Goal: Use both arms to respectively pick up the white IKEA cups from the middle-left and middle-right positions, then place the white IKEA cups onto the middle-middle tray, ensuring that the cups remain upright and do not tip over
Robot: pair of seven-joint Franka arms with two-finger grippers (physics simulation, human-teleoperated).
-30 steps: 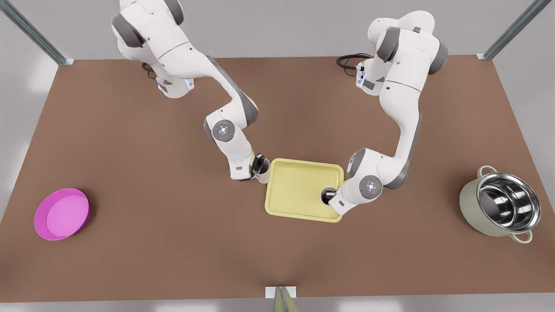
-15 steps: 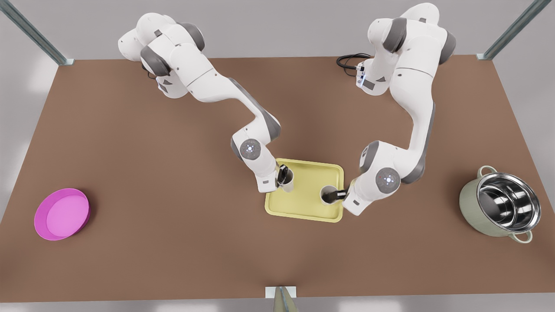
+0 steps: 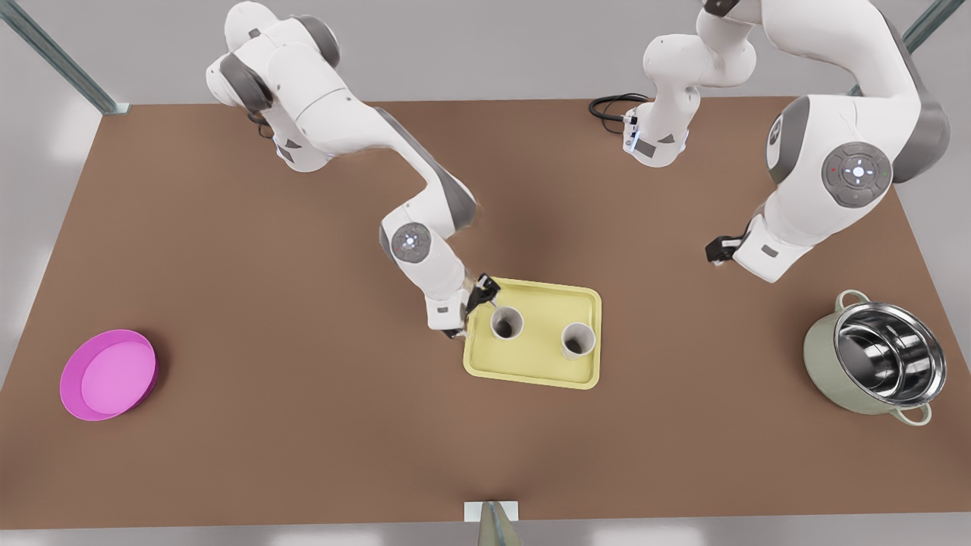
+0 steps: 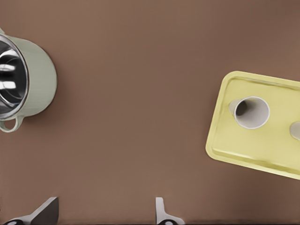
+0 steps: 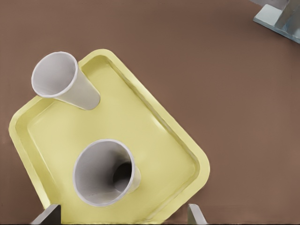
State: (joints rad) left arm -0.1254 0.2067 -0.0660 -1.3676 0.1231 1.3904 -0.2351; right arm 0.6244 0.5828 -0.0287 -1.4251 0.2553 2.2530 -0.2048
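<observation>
— Where are the cups?
— Both white cups, one [image 3: 506, 324] and the other [image 3: 577, 340], stand upright and apart on the yellow tray [image 3: 531, 365], centre of the front view.
— And your pincers?
— My right gripper [image 3: 479, 294] hangs at the tray's upper-left corner, just beside the nearer cup, fingers spread wide, empty. My left gripper [image 3: 717, 249] sits toward the frame's right, higher in the picture than the green pot [image 3: 823, 353], also wide open, holding nothing.

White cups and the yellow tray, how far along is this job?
Essentially done. Both small white tapered cups stand upright inside the flat pale yellow rectangular tray. Nothing is in hand: the right gripper is open beside the tray's edge, near one cup; the left gripper is open, off toward the steel-lined green pot. Left: probably only moving the right arm clear.
</observation>
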